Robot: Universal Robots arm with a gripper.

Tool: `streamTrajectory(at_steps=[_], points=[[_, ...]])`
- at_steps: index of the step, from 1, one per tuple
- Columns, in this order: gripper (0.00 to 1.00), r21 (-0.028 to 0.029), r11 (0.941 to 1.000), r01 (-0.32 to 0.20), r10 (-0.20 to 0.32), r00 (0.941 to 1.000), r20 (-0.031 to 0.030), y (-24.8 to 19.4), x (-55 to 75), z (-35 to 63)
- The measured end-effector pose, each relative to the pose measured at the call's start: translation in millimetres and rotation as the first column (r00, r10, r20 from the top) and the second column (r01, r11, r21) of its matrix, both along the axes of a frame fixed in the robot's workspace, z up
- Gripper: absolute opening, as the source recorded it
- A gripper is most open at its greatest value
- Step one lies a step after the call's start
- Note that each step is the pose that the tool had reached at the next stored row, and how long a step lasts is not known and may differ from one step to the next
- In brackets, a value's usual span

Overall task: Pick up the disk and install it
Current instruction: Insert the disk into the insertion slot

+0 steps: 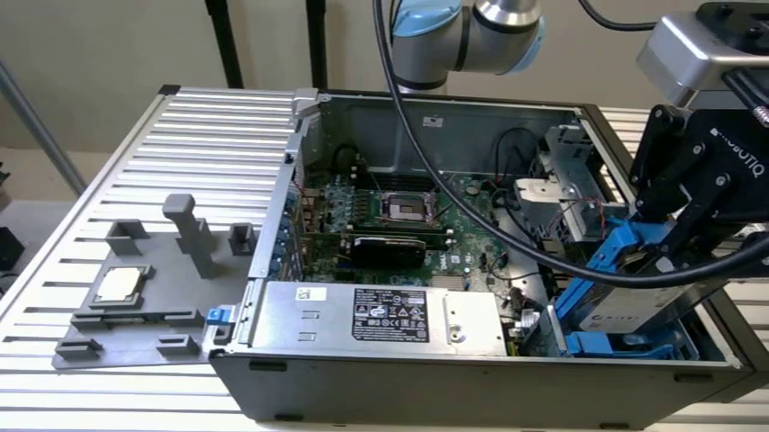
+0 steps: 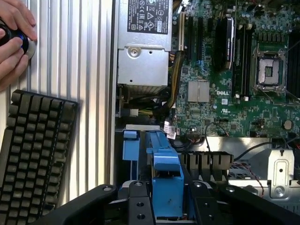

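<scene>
Disk, a flat rectangular silver-grey metal hard drive with a white label, edged by a blue plastic carrier frame, sits inside the open grey metal computer case, at the corner on the exterior view's right. You have it tilted: its lower end dips toward the blue plastic drive bay in the case, and its upper end leans up into the black two-fingered gripper. In my judgement that slant feeds the carrier edge-first into the bay rather than dropping it flat

Gripper state: clamped on the disk. In the wrist view the black fingers stand on either side of it, touching the blue frame and not the metal face, which I judge spares the label and the drive body

Seating: not confirmed. I cannot tell whether the lower end touches the bay

Surroundings: the large silver power supply box with a black label lies just beside the bay, with the green motherboard beyond it. The small square silver chip rests on the grey plastic fixture, well apart on the ribbed aluminium table. A person's hand rests on a black round knob near a black keyboard
</scene>
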State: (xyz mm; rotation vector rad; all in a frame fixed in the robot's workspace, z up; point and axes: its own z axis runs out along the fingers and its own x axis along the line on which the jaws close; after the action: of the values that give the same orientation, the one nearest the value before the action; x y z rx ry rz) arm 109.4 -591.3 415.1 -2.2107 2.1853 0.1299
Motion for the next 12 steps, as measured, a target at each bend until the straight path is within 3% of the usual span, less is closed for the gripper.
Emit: streamTrajectory(at_steps=[1, 2, 12], points=[[0.34, 0.0001, 1.0, 0.0, 0.0, 1.0, 0.0, -0.1, 0.0, -0.1], [0.4, 0.0002, 1.0, 0.0, 0.0, 1.0, -0.0001, -0.1, 0.0, -0.1], [0.4, 0.0007, 1.0, 0.0, 0.0, 1.0, -0.0001, -0.2, 15.7, -0.1]])
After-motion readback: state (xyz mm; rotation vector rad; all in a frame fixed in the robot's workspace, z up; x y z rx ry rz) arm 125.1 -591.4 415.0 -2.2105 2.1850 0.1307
